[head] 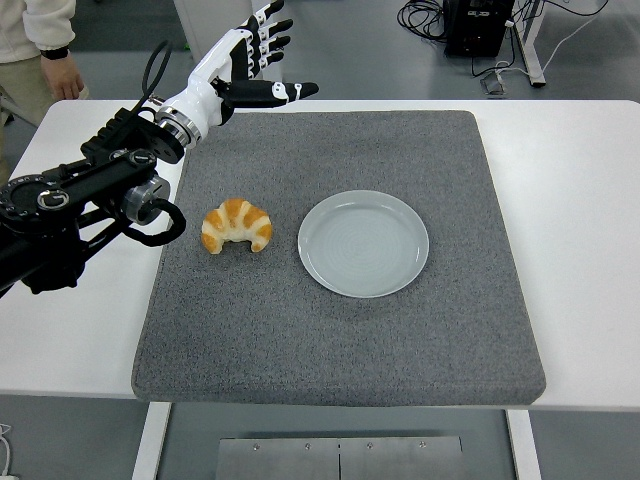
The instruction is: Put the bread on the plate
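Head view: the only camera; everything below is read from it.
Bread: a croissant point(237, 226) lies on the grey mat point(340, 330), in its left half, apart from the plate.
Bread's long axis: it runs roughly left to right across the picture, the two tips curling toward the near edge.
Plate: a pale round plate point(363, 243) sits near the middle of the mat, just right of the bread, with nothing on it.
Left hand: the left hand point(249, 62) is raised over the far left corner of the mat, fingers spread wide and thumb pointing right; it holds nothing.
Bread from the hand: nearer to the robot and lower, almost straight toward the near edge, well apart from the fingertips.
Nearer arm: the left arm; its forearm crosses the bench point(590, 200) just left of the bread.
Right hand: out of view.
Next move, as a judgement: the hand must come back toward the robot and down over the bread, closing across its short width, then carry it rightward to the plate.
Person: a sleeve and hand point(62, 72) show at the top left, clear of the bench.
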